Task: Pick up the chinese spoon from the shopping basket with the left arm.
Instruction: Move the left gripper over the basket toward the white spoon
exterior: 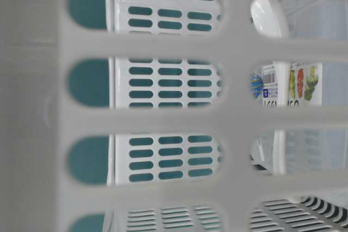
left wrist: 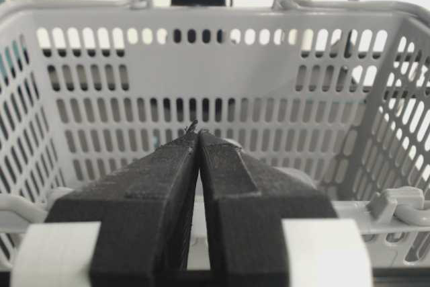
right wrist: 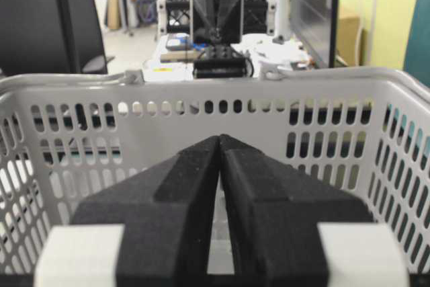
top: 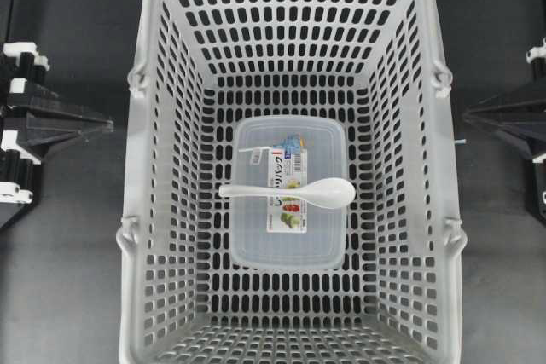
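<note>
Dark tabletop (top: 68, 279), grey shopping basket (top: 136, 210) centred. Chinese spoon (top: 290, 193) seen lying across clear lidded container (top: 256, 236) on basket floor, handle leftward. Judged light, rigid, glossy-slippery, chippable; handle best pinched. Left gripper (left wrist: 197, 132) closed, empty, outside basket; right gripper (right wrist: 220, 138) likewise closed.

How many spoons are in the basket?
1. The white spoon lies across the lid of the clear food box on the basket floor. No other spoon shows, though the box could hide something beneath.
</note>
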`<state>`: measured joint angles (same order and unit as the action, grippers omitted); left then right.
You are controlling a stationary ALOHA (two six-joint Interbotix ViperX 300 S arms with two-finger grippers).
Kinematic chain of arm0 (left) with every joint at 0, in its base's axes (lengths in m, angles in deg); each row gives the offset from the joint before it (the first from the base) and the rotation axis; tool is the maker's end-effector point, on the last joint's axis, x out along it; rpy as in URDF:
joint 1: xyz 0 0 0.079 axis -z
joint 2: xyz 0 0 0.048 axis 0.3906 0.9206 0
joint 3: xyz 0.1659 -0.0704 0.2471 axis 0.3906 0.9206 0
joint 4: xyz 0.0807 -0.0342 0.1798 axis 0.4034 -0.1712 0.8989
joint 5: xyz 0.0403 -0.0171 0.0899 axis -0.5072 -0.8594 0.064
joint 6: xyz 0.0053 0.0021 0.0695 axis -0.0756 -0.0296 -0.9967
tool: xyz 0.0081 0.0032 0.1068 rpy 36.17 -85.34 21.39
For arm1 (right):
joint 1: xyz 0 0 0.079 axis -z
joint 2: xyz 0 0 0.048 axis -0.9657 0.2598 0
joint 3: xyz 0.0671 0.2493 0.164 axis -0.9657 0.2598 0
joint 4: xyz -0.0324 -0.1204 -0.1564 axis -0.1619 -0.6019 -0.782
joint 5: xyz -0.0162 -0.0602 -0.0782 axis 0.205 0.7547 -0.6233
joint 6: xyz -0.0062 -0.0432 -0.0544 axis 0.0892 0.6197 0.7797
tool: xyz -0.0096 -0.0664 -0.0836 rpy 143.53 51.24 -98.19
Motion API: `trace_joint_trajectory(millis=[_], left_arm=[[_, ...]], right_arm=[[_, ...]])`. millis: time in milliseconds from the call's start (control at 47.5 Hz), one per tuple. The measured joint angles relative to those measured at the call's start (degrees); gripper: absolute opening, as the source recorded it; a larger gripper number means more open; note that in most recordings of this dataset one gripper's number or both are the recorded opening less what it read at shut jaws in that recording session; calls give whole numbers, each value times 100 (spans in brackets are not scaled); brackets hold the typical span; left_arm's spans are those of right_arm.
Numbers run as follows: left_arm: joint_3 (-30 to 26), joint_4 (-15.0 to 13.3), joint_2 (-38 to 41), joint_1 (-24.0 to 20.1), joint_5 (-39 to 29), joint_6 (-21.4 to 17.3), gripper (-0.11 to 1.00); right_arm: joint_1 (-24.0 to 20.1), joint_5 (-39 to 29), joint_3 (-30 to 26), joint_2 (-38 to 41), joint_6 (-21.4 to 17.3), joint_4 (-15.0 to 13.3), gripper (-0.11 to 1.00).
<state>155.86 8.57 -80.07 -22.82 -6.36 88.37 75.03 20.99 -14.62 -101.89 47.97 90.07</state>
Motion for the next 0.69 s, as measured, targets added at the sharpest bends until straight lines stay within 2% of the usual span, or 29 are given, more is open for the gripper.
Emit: trace_joint_trajectory(millis=[63, 147, 253, 400, 631, 694], left_arm=[[-18, 18, 9, -9, -26, -9, 2], [-352, 176, 114, -26, -404, -18, 0], [-773, 211, 369, -18, -1406, -9, 0], [-1485, 220, 993, 220, -2892, -88, 0], [-2672, 220, 2048, 343, -4034, -105, 0], [-2971, 220, 2355, 360, -4280, -105, 0]], right_arm=[[9, -9, 0, 9, -9, 9, 0], [62, -26, 0, 0, -53, 35, 0], [123, -114, 0, 9, -53, 44, 0], [149, -158, 0, 9, -97, 44, 0], [237, -255, 0, 0, -387, 79, 0], [246, -290, 0, 0, -475, 88, 5]])
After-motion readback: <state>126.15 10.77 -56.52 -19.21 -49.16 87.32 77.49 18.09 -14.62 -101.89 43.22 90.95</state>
